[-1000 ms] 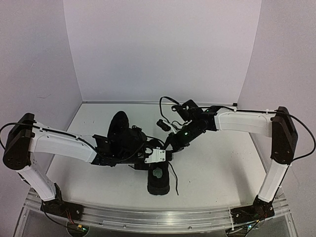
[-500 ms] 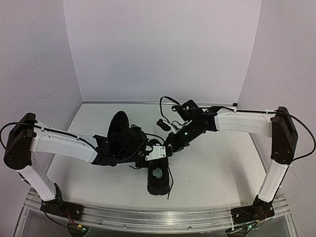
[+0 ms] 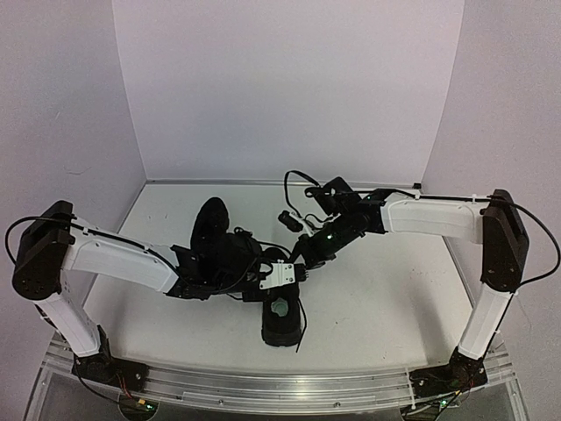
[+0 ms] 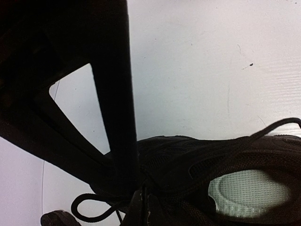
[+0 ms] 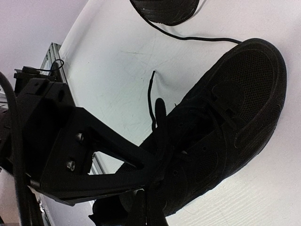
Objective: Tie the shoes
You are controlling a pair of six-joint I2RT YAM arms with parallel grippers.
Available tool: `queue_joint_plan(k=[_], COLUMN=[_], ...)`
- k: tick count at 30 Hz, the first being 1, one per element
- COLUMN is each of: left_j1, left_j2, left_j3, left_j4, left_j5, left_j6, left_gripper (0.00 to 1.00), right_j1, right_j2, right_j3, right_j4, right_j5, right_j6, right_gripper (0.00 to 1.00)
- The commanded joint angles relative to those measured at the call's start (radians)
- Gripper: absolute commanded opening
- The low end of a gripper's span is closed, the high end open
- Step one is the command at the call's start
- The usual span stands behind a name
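Note:
Two black shoes lie on the white table. The near shoe [image 3: 282, 323] shows a pale patch [image 4: 249, 193] inside its opening. The other shoe [image 3: 213, 224] lies behind it, partly under my left arm; its toe shows in the right wrist view [image 5: 164, 9]. My left gripper [image 3: 296, 272] and right gripper [image 3: 303, 260] meet over the near shoe's laces. The left gripper [image 4: 143, 209] is shut, with a lace loop [image 4: 89, 207] beside it. The right gripper [image 5: 149, 209] is shut where a lace [image 5: 151, 101] runs down to it across the near shoe [image 5: 225, 117].
An aluminium rail [image 3: 263, 381] runs along the table's near edge. White walls close the back and both sides. A black cable [image 3: 294, 180] loops above the right wrist. A loose lace end [image 3: 299, 338] hangs beside the near shoe.
My left gripper has shifted slightly right, towards the right gripper. The loose lace end beside the near shoe has drawn in closer to the shoe.

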Motion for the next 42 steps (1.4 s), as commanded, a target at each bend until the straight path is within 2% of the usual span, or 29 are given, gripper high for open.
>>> queue_joint_plan(k=[1,9,11,18,20,25,29,42], left_j1=[0.011,0.015,0.015,0.015,0.015,0.015,0.015,0.015], left_j2=[0.013,0.034,0.035,0.025,0.022,0.018,0.019,0.008], left_j3=[-0.013,-0.049,-0.056,-0.077,-0.081,-0.084,-0.084,-0.068], left_j4=[0.109,0.230,0.242,0.258,0.260,0.257,0.250,0.163], left_j5=[-0.007,-0.014,-0.009,0.000,0.003,0.007,0.009,0.012], left_j6=[-0.058,-0.097,-0.096,-0.094,-0.093,-0.086,-0.080,-0.042], left_gripper=[0.00,0.00,0.00,0.00,0.00,0.00,0.00,0.00], right_j1=[0.004,0.004,0.003,-0.028,-0.058,-0.121,-0.133,-0.103], right_j2=[-0.034,-0.033,-0.036,-0.075,-0.094,-0.136,-0.111,0.035], right_j3=[-0.016,-0.047,-0.052,-0.069,-0.089,-0.164,-0.196,-0.174], right_j4=[0.032,0.062,0.069,0.089,0.095,0.154,0.176,0.290], right_j5=[-0.016,-0.052,-0.058,-0.077,-0.072,-0.031,0.007,-0.112], right_j6=[0.010,0.032,0.037,0.053,0.059,0.113,0.150,0.185], right_gripper=[0.00,0.00,0.03,0.30,0.31,0.31,0.28,0.15])
